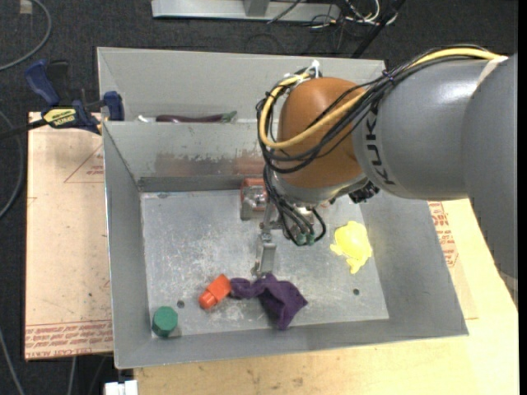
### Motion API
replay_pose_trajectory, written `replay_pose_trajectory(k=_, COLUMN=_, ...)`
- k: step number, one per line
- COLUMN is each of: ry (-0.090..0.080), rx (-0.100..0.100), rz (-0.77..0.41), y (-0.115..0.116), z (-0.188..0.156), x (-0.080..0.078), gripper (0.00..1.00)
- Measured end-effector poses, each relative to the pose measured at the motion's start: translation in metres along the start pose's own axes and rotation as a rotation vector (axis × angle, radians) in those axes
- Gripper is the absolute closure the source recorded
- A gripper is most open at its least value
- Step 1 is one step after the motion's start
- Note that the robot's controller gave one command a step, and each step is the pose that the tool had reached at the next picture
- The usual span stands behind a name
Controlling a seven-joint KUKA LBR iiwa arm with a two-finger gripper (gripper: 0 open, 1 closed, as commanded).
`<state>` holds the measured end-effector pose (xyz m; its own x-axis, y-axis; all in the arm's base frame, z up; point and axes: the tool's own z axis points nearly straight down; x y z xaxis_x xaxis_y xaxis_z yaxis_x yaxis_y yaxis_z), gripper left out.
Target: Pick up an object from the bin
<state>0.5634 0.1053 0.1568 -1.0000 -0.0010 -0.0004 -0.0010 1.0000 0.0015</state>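
Pincer (264, 268) sits low over the near middle of the bin (189, 229), tip right at a crumpled purple cloth (278, 299); honestly can't tell how far open it is or if it's got hold of anything; blocky orange piece (216, 291) touches the cloth's left end; stubby green cylinder (165, 321) in the near-left corner; lumpy yellow thing (352, 246) off right; floor's scuffed grey metal.

Grey arm (436, 122) is leaning in from the right; orange-covered wrist (317, 134) is tilting downward; end effector (264, 257) is pointing down.
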Motion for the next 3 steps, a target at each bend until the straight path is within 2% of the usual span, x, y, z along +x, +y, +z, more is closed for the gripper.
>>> replay_pose_trajectory(k=1, ry=-0.005, rx=-0.002, rz=-0.065, y=-0.012, z=0.023, x=0.012, gripper=0.00)
replay_pose_trajectory(k=2, ry=0.001, rx=-0.002, rz=-0.320, y=-0.021, z=0.086, x=0.065, gripper=1.00)
replay_pose_trajectory(k=3, ry=0.001, rx=-0.002, rz=-0.320, y=-0.021, z=0.086, x=0.065, gripper=1.00)
